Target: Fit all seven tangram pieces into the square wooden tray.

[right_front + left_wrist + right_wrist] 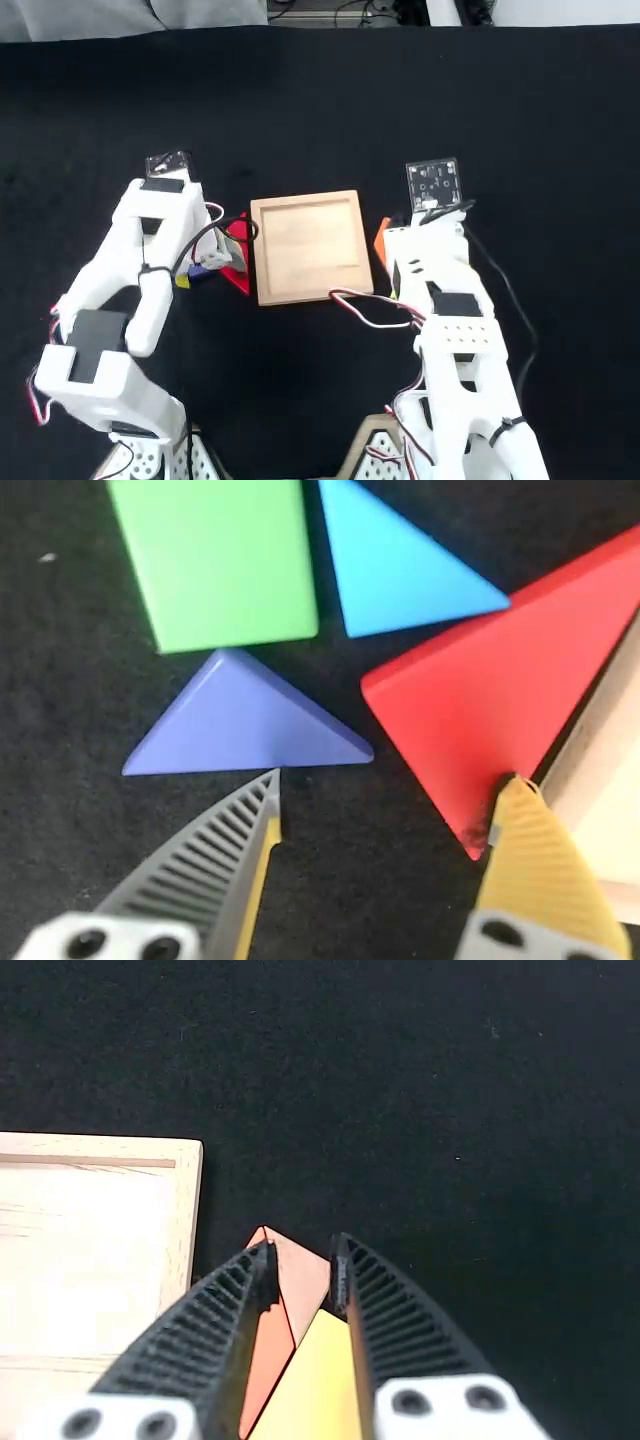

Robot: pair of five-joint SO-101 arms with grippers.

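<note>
- Left tool [388,780]: spread wide and holding nothing. Its yellow finger [535,860] touches a corner of the red triangle [490,690]. Its grey finger [225,855] stands at the edge of the purple triangle [240,730].
- Risk: closing here may catch both triangles. It may also push the red triangle, which lies against the tray wall [600,770], up onto the rim.
- The green piece [215,560] and the blue triangle [400,570] lie just beyond and are near enough to be knocked.
- Right tool [300,1250]: part open and holding nothing, above the orange piece [300,1285], with the yellow piece [315,1385] touching it.
- Risk: the hold is narrow, so the orange piece may twist or slip out and disturb the yellow piece.
- The tray [304,197] sits at mid-surface with none of the pieces in it yet. It looks unfixed, so a push from either side may shift it.
</note>
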